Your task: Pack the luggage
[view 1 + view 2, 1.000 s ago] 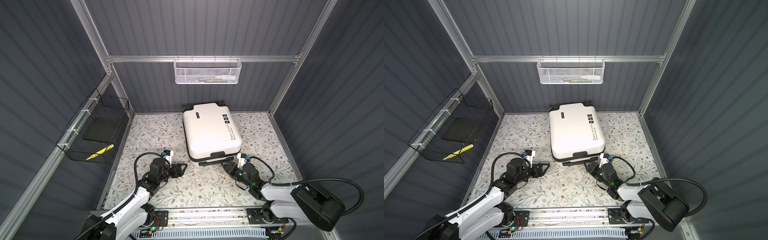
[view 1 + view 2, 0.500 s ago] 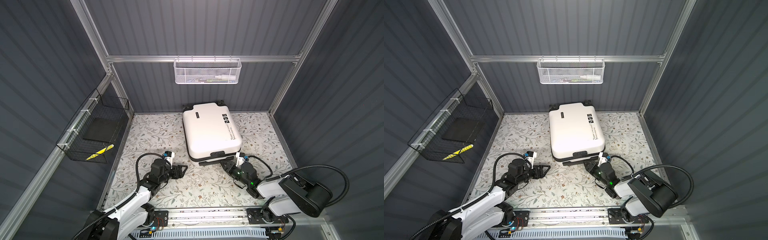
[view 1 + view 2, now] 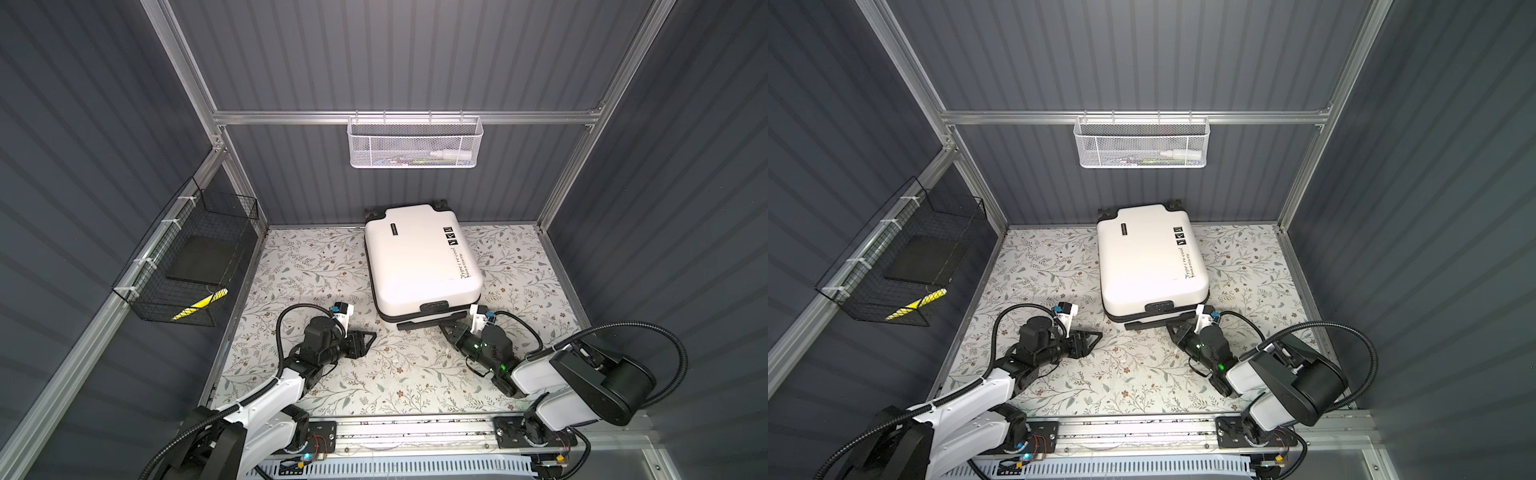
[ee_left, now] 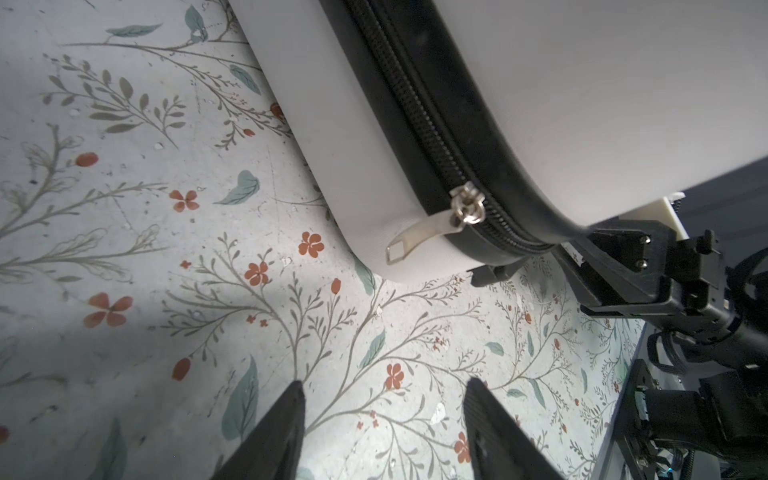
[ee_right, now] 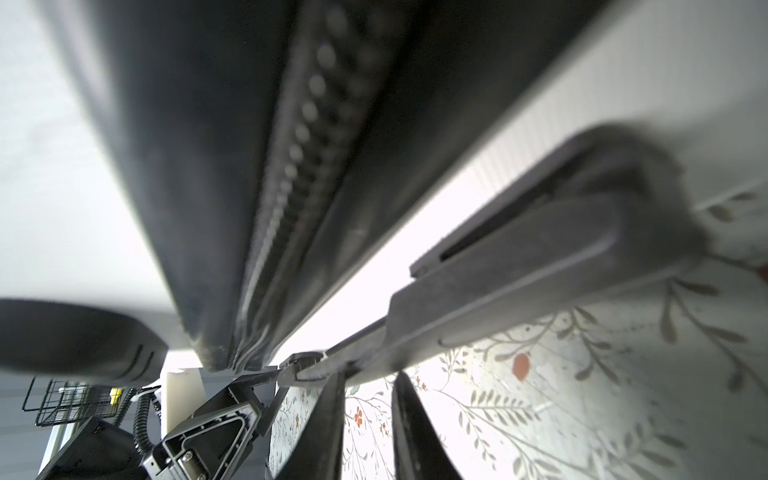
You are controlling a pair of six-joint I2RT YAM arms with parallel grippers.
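Luggage (image 3: 419, 266) lies flat and shut on the floral mat (image 3: 316, 266), wheels toward the back wall. Its black handle (image 3: 417, 325) sticks out along the near edge.

Against a second ago, we note that the case has not shifted. The right gripper (image 3: 449, 330) has crept in to the handle's right end and drawn its jaws in. The left gripper (image 3: 370, 338) has narrowed as well, in much the same spot.

Right gripper, wrist view: fingers (image 5: 328, 415) almost together, with a slim strip of mat between them and nothing held. The tips sit just under the handle bar; whether they touch it we cannot tell.

Left gripper, wrist view: released and empty, jaws moderately apart. It points at the luggage's near left corner, and the zipper pull (image 4: 467, 205) lies ahead of it, apart.

Both arms stretch low over the mat toward the luggage's near edge, one on each side of the handle.

A white mesh basket (image 3: 413, 143) hangs on the wall above the luggage. A black wire basket (image 3: 187, 266) hangs well to its left.
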